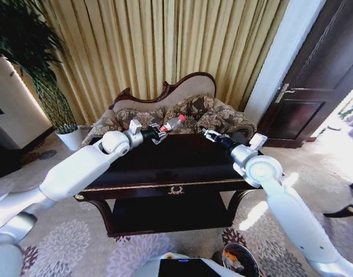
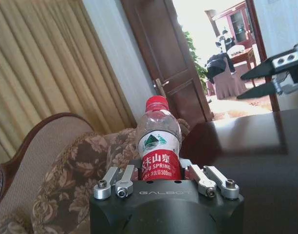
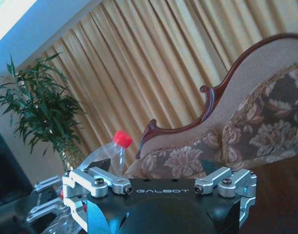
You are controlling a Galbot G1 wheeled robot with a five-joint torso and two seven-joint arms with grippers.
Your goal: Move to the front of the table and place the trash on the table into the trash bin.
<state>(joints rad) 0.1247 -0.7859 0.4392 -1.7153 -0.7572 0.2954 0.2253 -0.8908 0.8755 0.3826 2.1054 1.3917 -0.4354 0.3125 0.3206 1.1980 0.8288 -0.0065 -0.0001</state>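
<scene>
Left pincer (image 1: 157, 134) grasps the bottle (image 1: 172, 124) above the far tabletop (image 1: 165, 164) — carried clear for binning — while the right pincer (image 1: 210, 135) hangs released nearby.

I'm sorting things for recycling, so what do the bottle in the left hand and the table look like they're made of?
The bottle looks like thin clear plastic: you see through it, with a red cap and glossy red label. The table seems dark polished wood, mirror-glossy on top, with gold-coloured trim, possibly metal. The left hand is shut on the bottle.
</scene>
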